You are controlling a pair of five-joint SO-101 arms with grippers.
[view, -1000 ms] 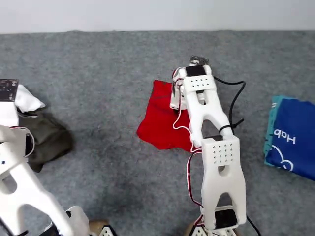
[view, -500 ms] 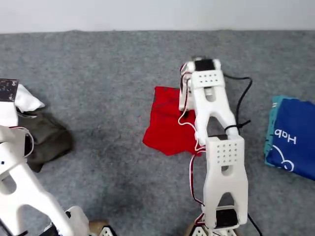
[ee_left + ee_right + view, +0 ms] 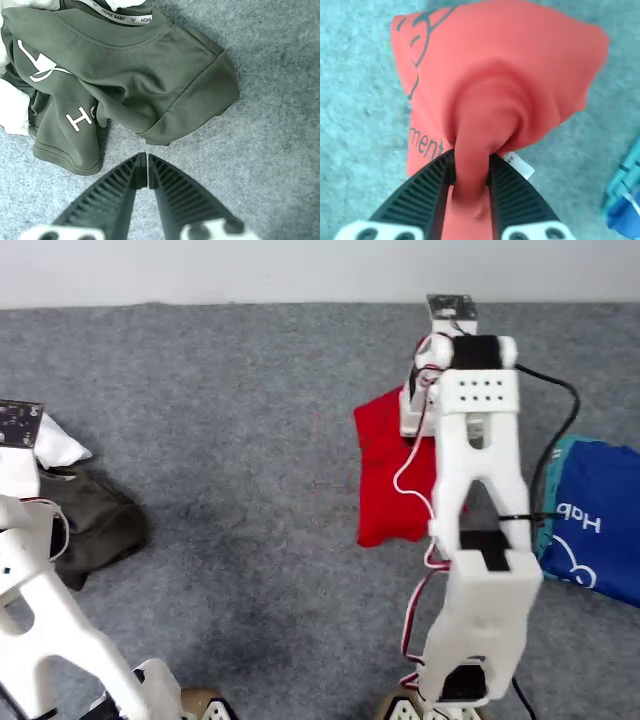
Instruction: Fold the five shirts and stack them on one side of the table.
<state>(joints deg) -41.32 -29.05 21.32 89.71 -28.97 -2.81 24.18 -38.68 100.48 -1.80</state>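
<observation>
Red fabric is bunched and clamped between the fingers of the right gripper [image 3: 470, 156], which are drawn in tight on the fold, as the right wrist view shows. Beyond the jaws the rest of the red shirt [image 3: 495, 85] hangs down, with dark print along one part and a small white label [image 3: 520, 167] beside the fingers.

In the high view the red shirt [image 3: 385, 480] is held up right of centre over the grey carpeted table [image 3: 220, 390], partly covered by the right arm [image 3: 480, 490], which runs from the bottom edge up toward the upper right. At the right edge a folded blue shirt [image 3: 595, 520] is laid on a teal one [image 3: 548, 510], near the red shirt but apart from it.

At the left edge an olive-green shirt [image 3: 95, 525] lies crumpled, touched on its upper side by a white garment [image 3: 55, 445]. The left gripper [image 3: 148, 162] is held over the carpet just beside the olive-green shirt [image 3: 125, 85], its fingers pressed together with nothing between them.
</observation>
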